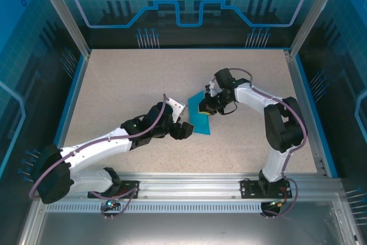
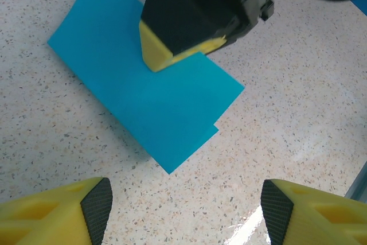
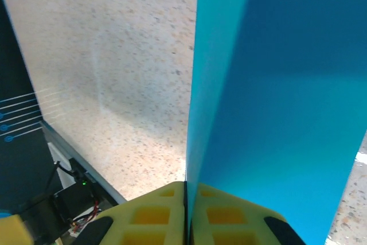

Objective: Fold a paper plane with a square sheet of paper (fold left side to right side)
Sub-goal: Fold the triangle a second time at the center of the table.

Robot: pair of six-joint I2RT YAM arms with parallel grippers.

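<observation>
Left end effector (image 2: 183, 213): fingers spread, empty, poised above the counter (image 2: 298, 142) just short of the paper's near corner. Folded teal paper (image 2: 155, 101) is held up above mid-counter. Right end effector (image 3: 186, 205): pressed together, pinching the paper's edge.

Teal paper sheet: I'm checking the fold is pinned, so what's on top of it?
The shut right gripper pinches the edge of the paper sheet between its yellow tips, holding it up off the counter. The left gripper hangs open, short of it.

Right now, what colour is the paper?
Plain teal-blue paper, clearest in the left wrist view.
</observation>
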